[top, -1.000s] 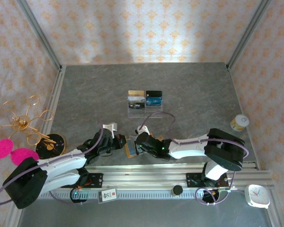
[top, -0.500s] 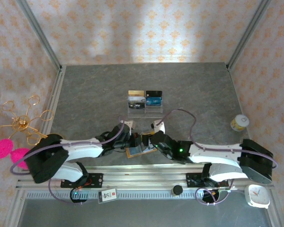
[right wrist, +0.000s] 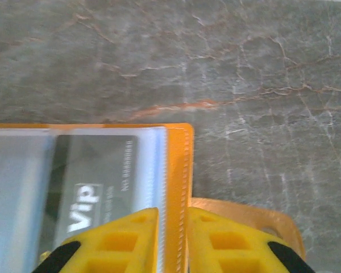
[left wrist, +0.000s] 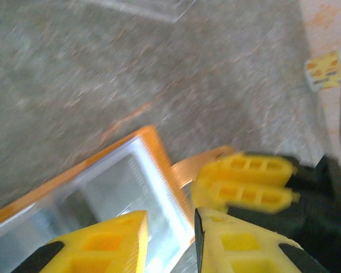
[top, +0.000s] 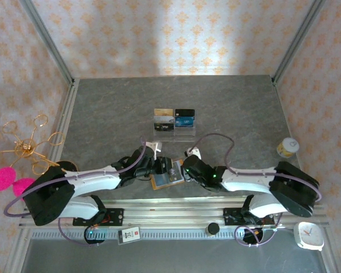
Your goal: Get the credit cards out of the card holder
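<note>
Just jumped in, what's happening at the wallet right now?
Both arms meet at the open card holder near the table's front edge. The right gripper pinches its edge, a VIP card inside the clear sleeve. The left gripper sits alongside, jaws apart. Five cards sit on the acrylic stand.

The left wrist picture is all blurry, the holder point(right wrist: 179, 165) runs off the right wrist picture at 9 and 6 o'clock, the right gripper point(right wrist: 171, 222) hides the low end of the card point(right wrist: 91, 187), and the cards point(top: 174, 118) on the stand point(top: 174, 134) are too small to read.
</note>
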`<state>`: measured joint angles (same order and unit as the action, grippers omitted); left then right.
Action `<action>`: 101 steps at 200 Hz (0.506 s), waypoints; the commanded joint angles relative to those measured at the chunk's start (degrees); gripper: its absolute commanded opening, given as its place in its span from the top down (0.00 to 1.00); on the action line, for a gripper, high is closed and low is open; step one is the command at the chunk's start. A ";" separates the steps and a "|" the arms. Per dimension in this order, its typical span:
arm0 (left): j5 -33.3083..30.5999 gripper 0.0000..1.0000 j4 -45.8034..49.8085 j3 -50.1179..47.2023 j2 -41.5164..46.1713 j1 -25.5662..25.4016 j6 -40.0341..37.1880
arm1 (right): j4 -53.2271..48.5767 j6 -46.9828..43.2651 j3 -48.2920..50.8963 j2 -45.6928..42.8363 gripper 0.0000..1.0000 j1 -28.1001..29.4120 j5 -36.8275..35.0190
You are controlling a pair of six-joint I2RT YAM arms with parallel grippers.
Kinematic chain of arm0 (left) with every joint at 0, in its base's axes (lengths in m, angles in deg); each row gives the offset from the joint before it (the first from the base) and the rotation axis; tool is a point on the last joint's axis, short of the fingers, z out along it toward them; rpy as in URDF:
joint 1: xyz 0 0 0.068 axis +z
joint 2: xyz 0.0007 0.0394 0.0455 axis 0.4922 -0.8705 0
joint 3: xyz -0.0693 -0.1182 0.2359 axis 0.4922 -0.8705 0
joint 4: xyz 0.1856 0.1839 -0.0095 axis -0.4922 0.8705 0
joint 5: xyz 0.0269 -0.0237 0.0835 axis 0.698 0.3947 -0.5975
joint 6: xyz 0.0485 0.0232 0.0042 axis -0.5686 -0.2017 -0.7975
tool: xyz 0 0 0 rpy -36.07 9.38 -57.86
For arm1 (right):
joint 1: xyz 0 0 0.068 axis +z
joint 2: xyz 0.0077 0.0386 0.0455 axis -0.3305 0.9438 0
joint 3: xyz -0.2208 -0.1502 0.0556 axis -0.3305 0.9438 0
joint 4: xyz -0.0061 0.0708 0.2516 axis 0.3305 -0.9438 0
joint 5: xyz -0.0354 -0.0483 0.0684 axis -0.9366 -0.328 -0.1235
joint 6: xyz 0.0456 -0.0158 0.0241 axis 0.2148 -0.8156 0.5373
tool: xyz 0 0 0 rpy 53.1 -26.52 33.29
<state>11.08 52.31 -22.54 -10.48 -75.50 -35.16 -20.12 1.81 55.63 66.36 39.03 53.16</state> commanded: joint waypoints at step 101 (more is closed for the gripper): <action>-6.32 0.99 5.29 5.30 -12.98 6.51 -7.38 | 1.62 4.38 3.19 3.20 0.87 0.44 2.97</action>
<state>6.57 56.99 -20.03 -19.66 -70.43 -38.20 -15.59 2.49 56.14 71.56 37.65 55.68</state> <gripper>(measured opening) 0.049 0.129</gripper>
